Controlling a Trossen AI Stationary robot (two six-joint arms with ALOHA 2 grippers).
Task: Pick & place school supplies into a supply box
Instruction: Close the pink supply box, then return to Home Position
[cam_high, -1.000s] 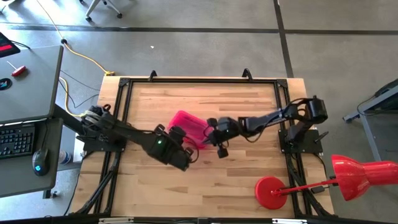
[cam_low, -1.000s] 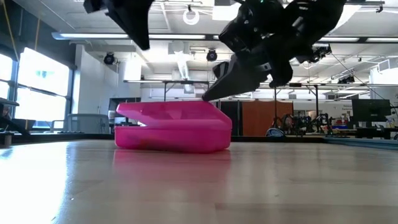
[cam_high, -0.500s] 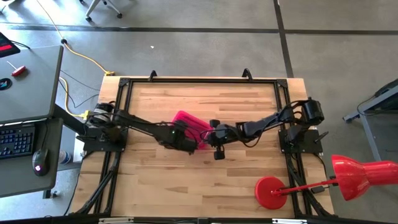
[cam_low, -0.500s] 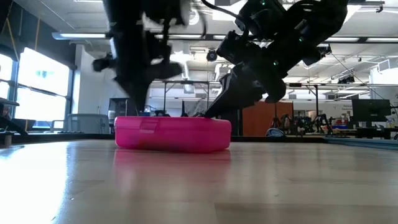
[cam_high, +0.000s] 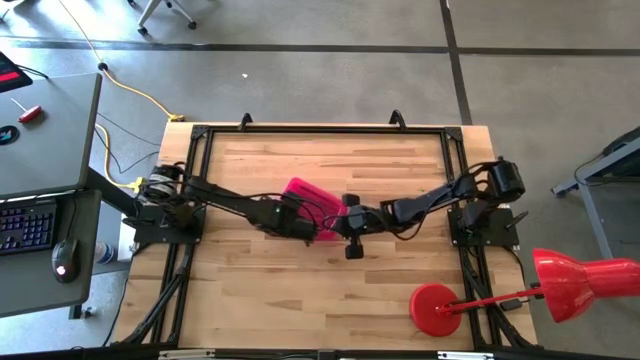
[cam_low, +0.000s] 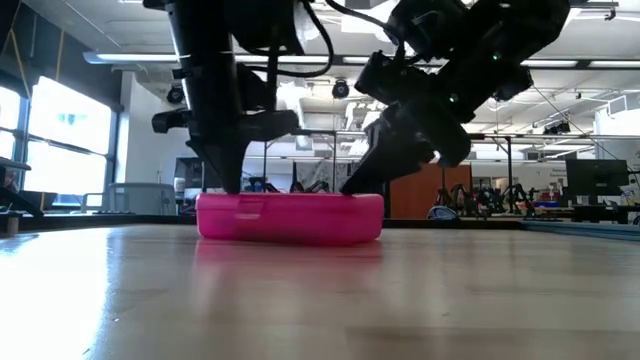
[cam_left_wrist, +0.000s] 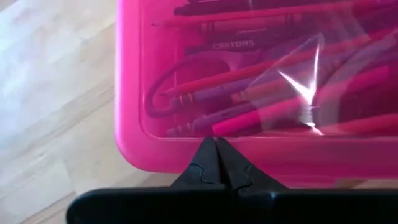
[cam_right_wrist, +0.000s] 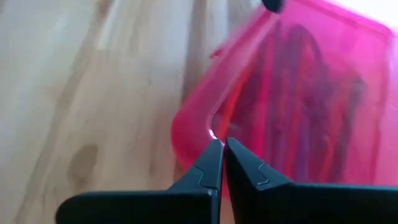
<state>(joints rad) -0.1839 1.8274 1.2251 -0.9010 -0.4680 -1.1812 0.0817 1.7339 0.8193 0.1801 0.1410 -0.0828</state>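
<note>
The supply box (cam_high: 308, 203) sits mid-table, lid down, school supplies (cam_left_wrist: 249, 93) visible through it. Left gripper (cam_left_wrist: 215, 160) – fingers pressed together – touches its 9 o'clock side; right gripper (cam_right_wrist: 222, 163), likewise closed up, presses its 4 o'clock corner.

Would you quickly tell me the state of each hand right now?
Left hand: closed, empty, tips pressing on the translucent pink plastic supply box lid.
Right hand: closed, empty, at the box's edge.
</note>
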